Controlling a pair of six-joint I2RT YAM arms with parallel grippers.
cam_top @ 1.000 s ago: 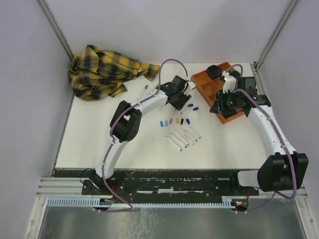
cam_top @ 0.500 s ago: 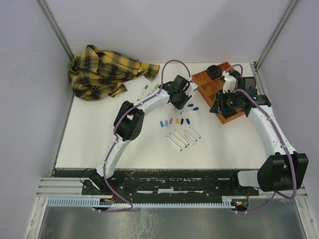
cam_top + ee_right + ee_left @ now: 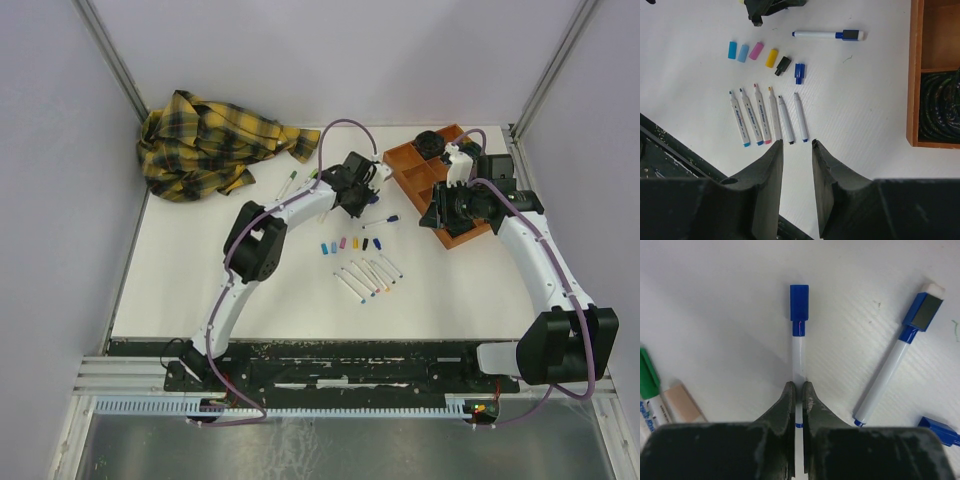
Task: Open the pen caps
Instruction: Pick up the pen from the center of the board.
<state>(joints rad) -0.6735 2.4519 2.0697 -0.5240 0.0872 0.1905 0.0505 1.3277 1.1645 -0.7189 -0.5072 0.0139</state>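
Note:
My left gripper (image 3: 798, 385) is shut on the white barrel of a pen (image 3: 798, 357) lying on the table, its blue pen cap (image 3: 799, 302) still on and pointing away. A second capped blue pen (image 3: 890, 372) lies to its right. In the top view the left gripper (image 3: 355, 190) is at the back centre. Several loose pen caps (image 3: 756, 51) lie in a row, above several uncapped pens (image 3: 770, 120). My right gripper (image 3: 797, 143) hangs open above the table with nothing between its fingers.
An orange tray (image 3: 448, 237) with dark round objects stands at the back right, under the right arm. A yellow plaid cloth (image 3: 210, 140) lies at the back left. Green pens (image 3: 290, 183) lie next to the left arm. A loose blue cap (image 3: 939, 429) lies near the left gripper.
The left gripper's jaws have closed onto the blue-capped pen's barrel. The left wrist has shifted slightly. The right arm has not moved.

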